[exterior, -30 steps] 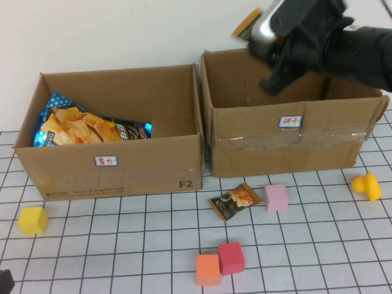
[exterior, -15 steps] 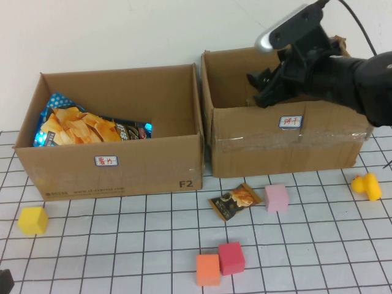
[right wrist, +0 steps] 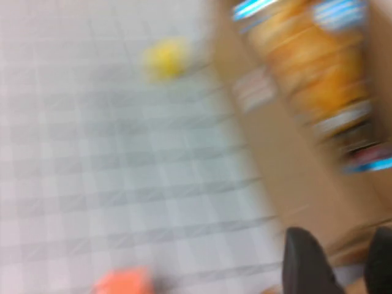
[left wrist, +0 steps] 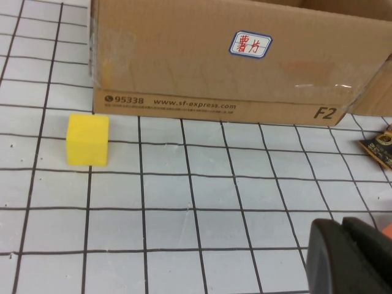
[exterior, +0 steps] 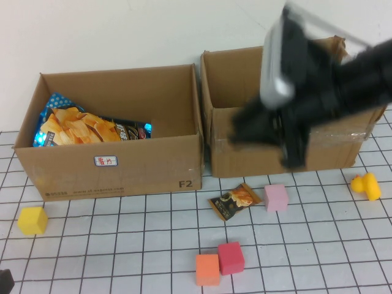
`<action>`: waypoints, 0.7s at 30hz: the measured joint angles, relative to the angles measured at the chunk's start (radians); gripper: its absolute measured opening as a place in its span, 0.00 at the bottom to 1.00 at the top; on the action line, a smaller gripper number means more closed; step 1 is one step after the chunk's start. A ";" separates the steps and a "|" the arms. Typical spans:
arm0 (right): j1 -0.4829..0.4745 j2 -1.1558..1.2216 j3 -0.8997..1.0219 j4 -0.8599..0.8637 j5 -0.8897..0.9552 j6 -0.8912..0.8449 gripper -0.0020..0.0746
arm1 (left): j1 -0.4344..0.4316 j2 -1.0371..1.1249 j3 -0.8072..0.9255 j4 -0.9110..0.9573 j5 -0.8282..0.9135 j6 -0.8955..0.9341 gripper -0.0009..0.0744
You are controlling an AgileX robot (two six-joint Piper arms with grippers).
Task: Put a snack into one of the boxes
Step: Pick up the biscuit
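A small dark snack packet (exterior: 234, 201) lies on the gridded table in front of the gap between two open cardboard boxes; its corner shows in the left wrist view (left wrist: 381, 146). The left box (exterior: 122, 165) holds a blue chip bag (exterior: 79, 127). My right gripper (exterior: 242, 131) is blurred in front of the right box (exterior: 343, 147), above the packet. In the right wrist view it (right wrist: 343, 269) is open and empty. My left gripper (left wrist: 340, 229) is shut and empty, above the table's near left corner (exterior: 5, 282).
A yellow cube (exterior: 32, 220) sits in front of the left box and shows in the left wrist view (left wrist: 88, 139). A pink cube (exterior: 276, 197) lies beside the packet. A red cube (exterior: 231, 257) and an orange cube (exterior: 207, 269) sit nearer. A yellow duck (exterior: 366, 185) is far right.
My right arm has swung from above the right box down and left, to in front of that box. The snack it held has gone into the right box. The left arm and all other objects have not moved.
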 joint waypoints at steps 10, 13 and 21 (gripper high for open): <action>0.047 0.192 0.000 -0.318 0.148 -0.015 0.26 | 0.000 0.028 0.000 0.000 -0.027 0.004 0.01; 0.057 0.250 0.000 -0.415 0.118 -0.038 0.28 | 0.000 0.028 0.000 0.000 -0.030 0.006 0.01; 0.067 0.330 -0.002 -0.456 -0.024 -0.102 0.74 | -0.043 0.059 0.032 -0.020 -0.073 0.016 0.01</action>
